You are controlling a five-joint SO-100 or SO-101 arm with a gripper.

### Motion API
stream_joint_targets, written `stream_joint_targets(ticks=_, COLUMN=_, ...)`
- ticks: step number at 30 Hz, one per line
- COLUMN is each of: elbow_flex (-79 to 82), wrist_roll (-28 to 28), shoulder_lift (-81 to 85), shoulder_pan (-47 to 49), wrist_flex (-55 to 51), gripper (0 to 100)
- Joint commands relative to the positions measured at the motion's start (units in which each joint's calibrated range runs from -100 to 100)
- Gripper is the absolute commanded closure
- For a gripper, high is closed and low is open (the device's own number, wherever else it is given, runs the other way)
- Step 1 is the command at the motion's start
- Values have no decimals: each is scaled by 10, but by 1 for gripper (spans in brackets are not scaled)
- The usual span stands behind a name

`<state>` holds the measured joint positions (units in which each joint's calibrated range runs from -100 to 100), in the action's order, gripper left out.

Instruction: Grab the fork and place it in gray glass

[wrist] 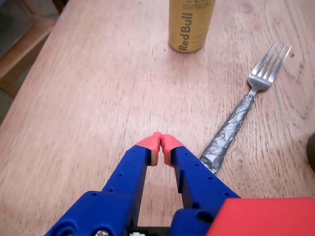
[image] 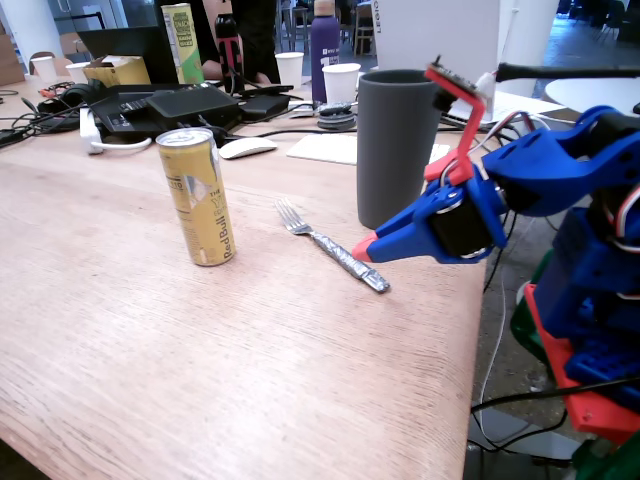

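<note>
Foil-wrapped fork (wrist: 244,115) lies flat on wood table (image: 150,350), tines toward gold can (image: 198,196), gray glass (image: 397,145) just behind. Gripper (wrist: 161,142) hovers beside handle end, red tips pinched together, empty; must open and shift toward glass to straddle handle.

Matt wood-grain table (wrist: 83,98), shiny metal fork (wrist: 246,108) (handle in crinkled foil), glossy can (image: 198,196)
</note>
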<state>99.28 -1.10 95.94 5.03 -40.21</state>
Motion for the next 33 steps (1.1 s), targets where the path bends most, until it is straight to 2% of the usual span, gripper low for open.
stream_joint_targets(ticks=1, elbow_flex=5, wrist_roll=3, shoulder_lift=5, shoulder_pan=1, wrist_flex=-2, gripper=100)
stream_joint_targets(ticks=31, elbow_flex=3, wrist_roll=3, shoulder_lift=-1, shoulder_pan=6, wrist_flex=-2, gripper=100)
stream_joint_targets(ticks=33, elbow_flex=-50, wrist_roll=-1, shoulder_lift=-7, shoulder_pan=6, wrist_flex=-6, gripper=100)
